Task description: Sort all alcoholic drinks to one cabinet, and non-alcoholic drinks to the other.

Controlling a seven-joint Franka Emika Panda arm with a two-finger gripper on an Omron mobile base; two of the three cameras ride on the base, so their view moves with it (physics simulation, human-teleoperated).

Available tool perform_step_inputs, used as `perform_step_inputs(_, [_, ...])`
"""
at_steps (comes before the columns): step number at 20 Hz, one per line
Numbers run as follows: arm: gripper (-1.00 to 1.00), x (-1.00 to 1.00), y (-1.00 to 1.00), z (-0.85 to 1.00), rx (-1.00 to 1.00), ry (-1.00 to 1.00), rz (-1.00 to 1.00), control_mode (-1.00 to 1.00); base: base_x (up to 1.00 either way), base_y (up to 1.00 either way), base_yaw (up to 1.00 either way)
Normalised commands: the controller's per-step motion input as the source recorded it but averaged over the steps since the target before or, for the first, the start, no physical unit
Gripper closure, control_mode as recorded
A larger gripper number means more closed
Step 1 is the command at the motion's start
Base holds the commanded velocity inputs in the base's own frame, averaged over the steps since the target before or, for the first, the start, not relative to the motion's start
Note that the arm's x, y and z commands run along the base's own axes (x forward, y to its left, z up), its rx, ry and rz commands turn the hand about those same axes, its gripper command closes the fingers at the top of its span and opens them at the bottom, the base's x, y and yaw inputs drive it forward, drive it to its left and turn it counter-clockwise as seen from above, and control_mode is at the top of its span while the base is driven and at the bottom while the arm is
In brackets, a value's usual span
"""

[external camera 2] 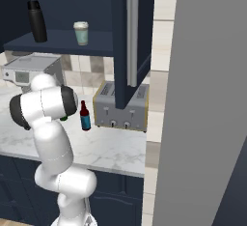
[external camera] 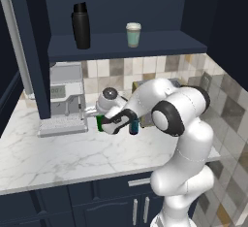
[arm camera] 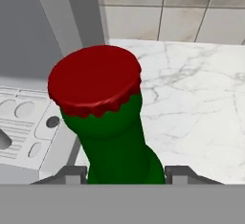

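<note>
A green bottle with a red cap (arm camera: pixel 112 122) stands on the marble counter beside the coffee machine. My gripper (arm camera: pixel 127 173) is shut on its body, one finger pressed to each side. From the left base view the green bottle (external camera: pixel 100 122) peeks out past my gripper (external camera: pixel 104 124). A dark red-brown bottle with a blue label (external camera: pixel 134 125) (external camera 2: pixel 85 116) stands just right of my hand. In the open navy wall cabinet, the black flask (external camera: pixel 81 25) (external camera 2: pixel 36 21) and the teal cup with a white lid (external camera: pixel 133 34) (external camera 2: pixel 81 33) rest on the wide shelf (external camera: pixel 164 43).
A grey coffee machine (external camera: pixel 63 100) sits at the back left of the counter (external camera: pixel 48 158). A toaster (external camera 2: pixel 120 109) stands to the right. The cabinet door with its long silver handle (external camera 2: pixel 131 41) hangs open above the toaster. A tiled wall runs behind.
</note>
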Motion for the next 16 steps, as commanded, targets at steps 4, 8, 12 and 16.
perform_step_inputs(4, [1.0,-0.08,-0.01,0.11,0.0,0.0,0.0,-1.0,0.0,0.0,0.0])
perform_step_inputs(8, [1.0,-0.14,-0.06,0.47,0.01,0.0,0.0,-1.0,0.0,0.0,0.0])
perform_step_inputs(12, [1.0,-0.12,-0.13,0.56,0.03,0.0,0.0,-1.0,0.0,0.0,0.0])
perform_step_inputs(16, [1.0,-0.08,-0.14,0.59,0.03,0.0,0.0,-1.0,0.0,0.0,0.0])
